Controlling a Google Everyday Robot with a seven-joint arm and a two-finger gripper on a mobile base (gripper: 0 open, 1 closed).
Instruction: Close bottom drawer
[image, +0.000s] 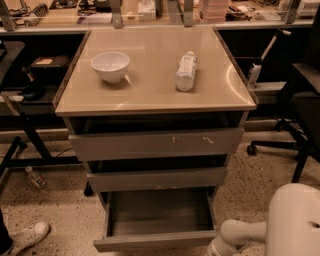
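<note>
Gripper (215, 248) sits by right front corner of open bottom drawer (155, 240)

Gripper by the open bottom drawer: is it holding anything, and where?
Cannot tell: the gripper is at the bottom drawer's front right corner, mostly out of frame.

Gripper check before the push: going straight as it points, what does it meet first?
Probably the floor in front of the bottom drawer; the gripper sits at the frame's bottom edge, pointing mostly down. Depth unclear.
</note>
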